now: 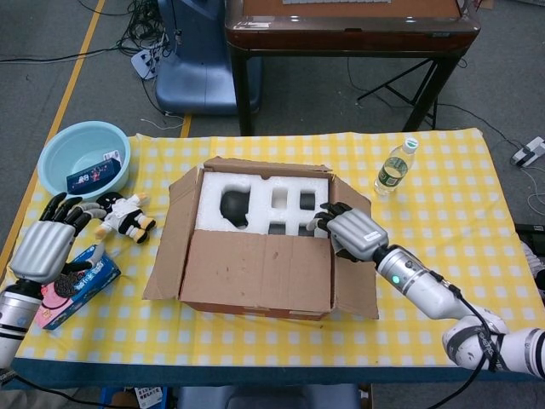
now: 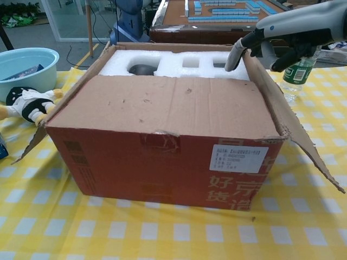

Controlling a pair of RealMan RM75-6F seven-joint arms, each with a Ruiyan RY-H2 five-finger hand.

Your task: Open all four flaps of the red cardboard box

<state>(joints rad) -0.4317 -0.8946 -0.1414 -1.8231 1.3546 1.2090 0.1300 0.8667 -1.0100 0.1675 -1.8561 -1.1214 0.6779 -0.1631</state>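
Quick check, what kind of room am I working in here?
Probably a lab or workshop, not a home. The table has a yellow checked cloth, but the floor has loose cables and yellow tape lines, with a mahjong table behind.

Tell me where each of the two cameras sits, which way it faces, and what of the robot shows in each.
Head view: high, looking steeply down on the yellow checked table and red cardboard box; both arms show, left hand and right hand.
Chest view: low at the table's near edge, facing forward and tilted down at the box's top and front wall; only the right hand shows.
Shared: box, white foam insert, right hand, water bottle, blue basin, plush toy.
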